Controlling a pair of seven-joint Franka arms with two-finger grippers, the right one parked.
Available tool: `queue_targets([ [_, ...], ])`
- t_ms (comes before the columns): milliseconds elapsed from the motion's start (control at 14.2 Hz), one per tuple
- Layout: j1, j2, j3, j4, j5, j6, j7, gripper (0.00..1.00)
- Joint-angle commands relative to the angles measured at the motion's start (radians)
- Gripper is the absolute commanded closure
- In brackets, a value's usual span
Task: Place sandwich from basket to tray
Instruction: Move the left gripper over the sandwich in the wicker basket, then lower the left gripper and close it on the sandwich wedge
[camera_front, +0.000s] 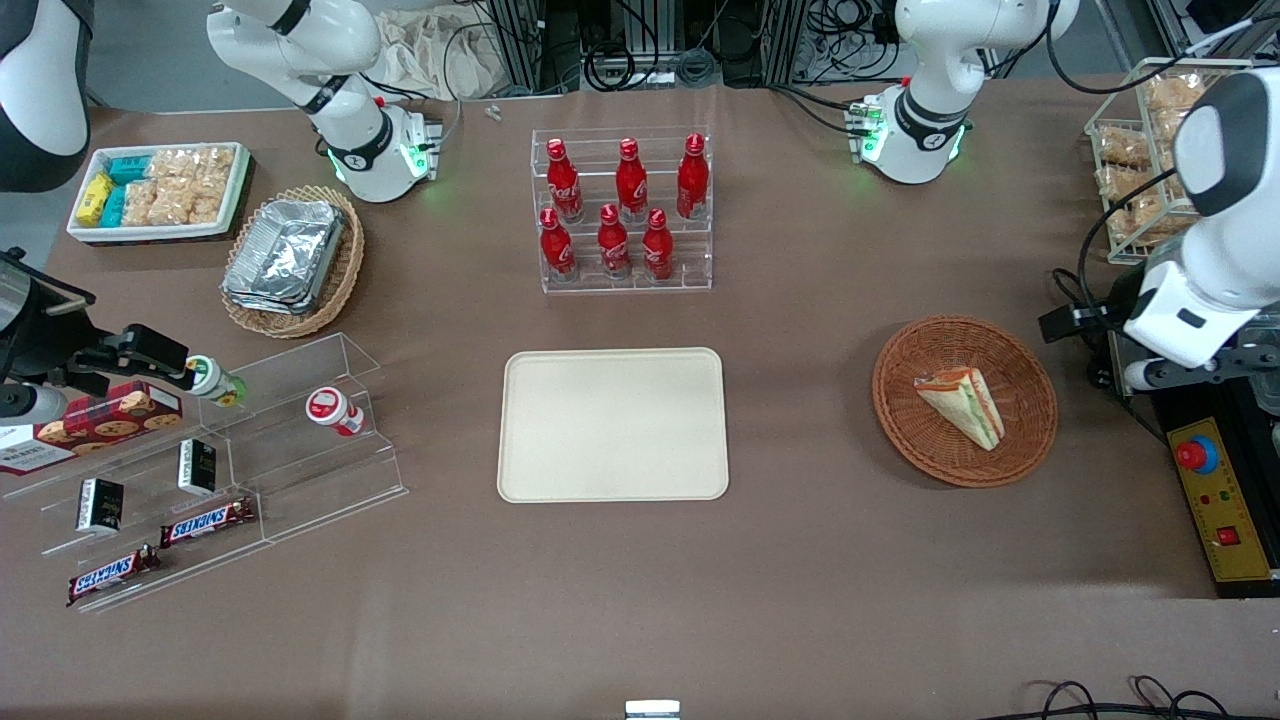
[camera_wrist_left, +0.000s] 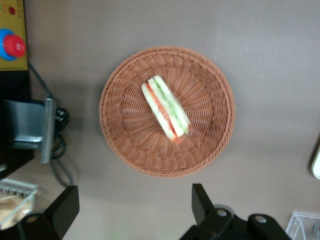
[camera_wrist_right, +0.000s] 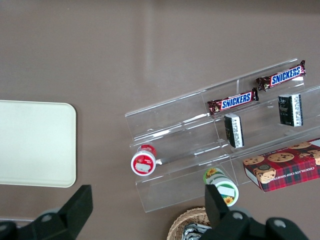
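Observation:
The sandwich (camera_front: 962, 405) (camera_wrist_left: 166, 106), a white-bread wedge with orange and green filling, lies in the round reddish-brown wicker basket (camera_front: 900, 400) (camera_wrist_left: 120, 125). The cream tray (camera_front: 612, 425) (camera_wrist_right: 35, 142) lies flat near the table's middle with nothing on it, toward the parked arm's end from the basket. My left gripper (camera_wrist_left: 134, 207) hangs open over the basket, well above its rim. Its black fingers (camera_wrist_left: 200, 202) stand wide apart with nothing between them.
A yellow control box with a red button (camera_front: 1215, 500) (camera_wrist_left: 12, 45) sits at the table edge beside the basket. A rack of red bottles (camera_front: 625, 215) stands farther from the camera than the tray. A tan basket of foil containers (camera_front: 290, 260), a snack bin (camera_front: 160, 190) and an acrylic shelf (camera_front: 300, 470) lie toward the parked arm's end.

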Motion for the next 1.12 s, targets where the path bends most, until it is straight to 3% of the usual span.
queue_targets([
  [0,-0.010,-0.078,0.009,-0.190,-0.017,0.151,-0.090,0.00],
  [211,-0.011,-0.047,0.008,-0.311,-0.019,0.355,-0.251,0.00],
  [492,-0.016,0.072,0.004,-0.310,-0.022,0.421,-0.408,0.00],
  [703,-0.023,0.160,-0.006,-0.312,-0.063,0.542,-0.588,0.00],
  [1055,-0.023,0.215,-0.017,-0.318,-0.069,0.604,-0.673,0.00],
])
